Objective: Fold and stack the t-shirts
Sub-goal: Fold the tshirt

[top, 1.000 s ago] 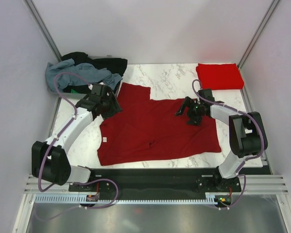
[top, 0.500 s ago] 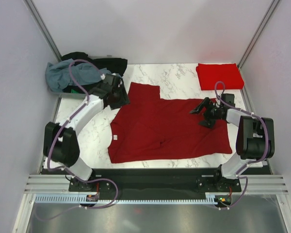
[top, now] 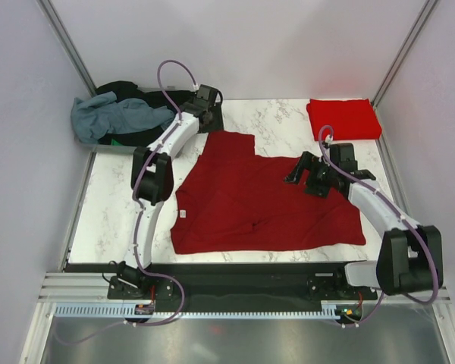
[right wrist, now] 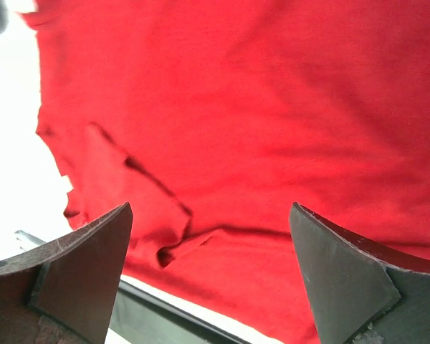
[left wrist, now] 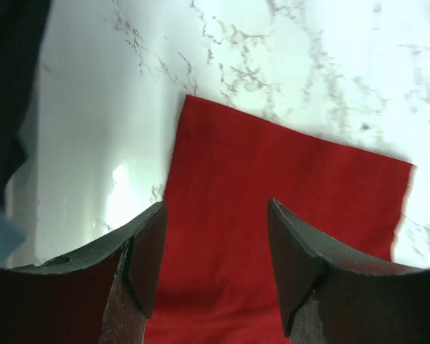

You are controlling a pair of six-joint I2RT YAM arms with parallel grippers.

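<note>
Maroon cloth covers the middle of the table (top: 114, 220) — one shirt (top: 265, 208) spread flat, its long side along the near edge, likely laid out for folding. The left jaws hang apart over its far flap (left wrist: 279, 186) and the right jaws stand wide apart over its right half, neither gripping; I judge both are placed to pinch edges. A folded red shirt (top: 343, 119) sits at the far right corner as the stack's base. Unfolded shirts (top: 121, 115) heap at the far left corner. Only the right wrist view shows the puckered crease (right wrist: 158, 215) plainly — only the overhead view shows both corners.
</note>
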